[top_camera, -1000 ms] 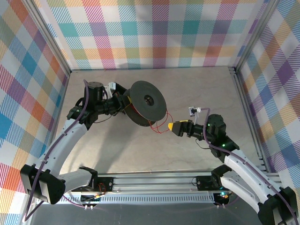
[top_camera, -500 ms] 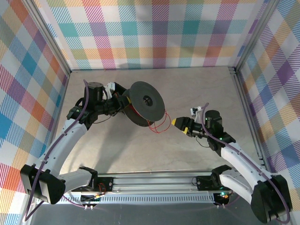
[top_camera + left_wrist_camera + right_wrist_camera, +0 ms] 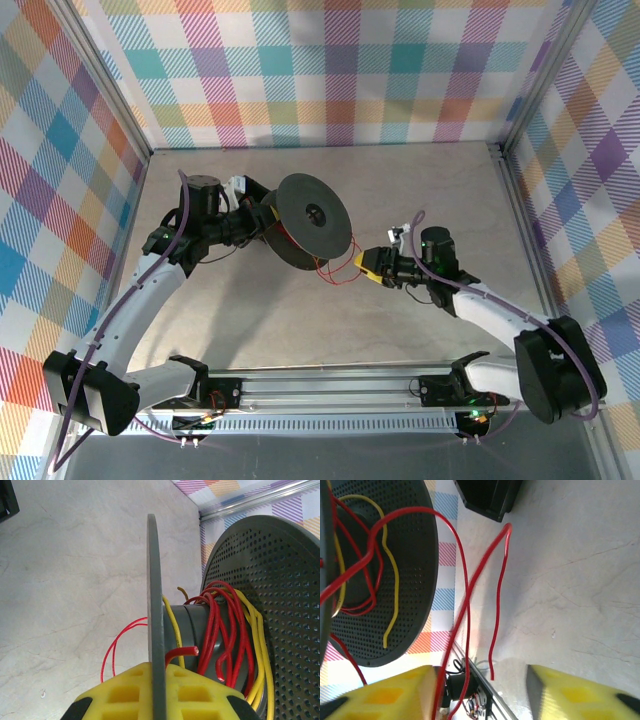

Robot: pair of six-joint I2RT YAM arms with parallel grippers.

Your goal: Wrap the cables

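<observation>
Over the middle of the table [image 3: 300, 330], my left gripper [image 3: 156, 692] clamped one flange of the spool [image 3: 312, 215] wound with the red and yellow cables [image 3: 215, 625], whose loose red strands ran between my right gripper's [image 3: 480, 690] parted fingers [image 3: 400, 690], closer to one pad.

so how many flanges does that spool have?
2. The thin flange stands edge-on, clamped in the left gripper. The perforated flange is across the hub, with the red and yellow cables wound between them.
</observation>
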